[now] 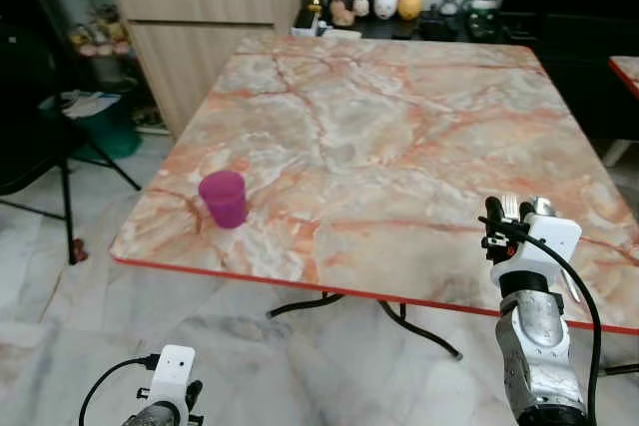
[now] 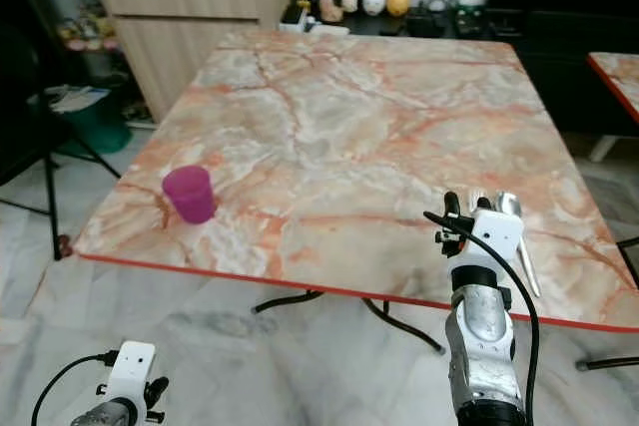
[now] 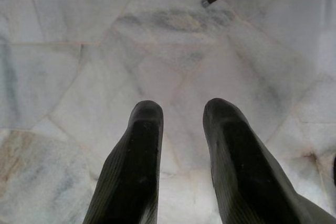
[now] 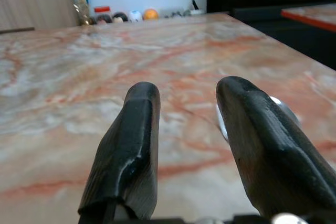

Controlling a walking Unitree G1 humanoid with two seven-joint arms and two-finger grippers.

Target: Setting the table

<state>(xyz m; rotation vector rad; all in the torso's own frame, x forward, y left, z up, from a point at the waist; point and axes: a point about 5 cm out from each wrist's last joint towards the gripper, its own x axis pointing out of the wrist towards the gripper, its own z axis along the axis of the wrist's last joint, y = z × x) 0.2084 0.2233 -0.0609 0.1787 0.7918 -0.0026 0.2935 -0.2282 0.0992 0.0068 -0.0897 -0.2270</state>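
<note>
Right eye view: spoon (image 2: 519, 242) flat on table (image 2: 349, 127), bowl pointing away.

Two silver, brushed-metal forearms, cylindrical, each topped by a white boxy wrist housing; right arm (image 1: 539, 356) mottled with dull grey patches, a black cable looping from the housing down past the forearm; left arm (image 1: 165, 401) with a smaller white block and a thin black cable curving off to the left. Left gripper (image 3: 181, 114) and right gripper (image 4: 184, 98): two long black fingers apiece, rounded at the tips, finely ribbed and matte
</note>
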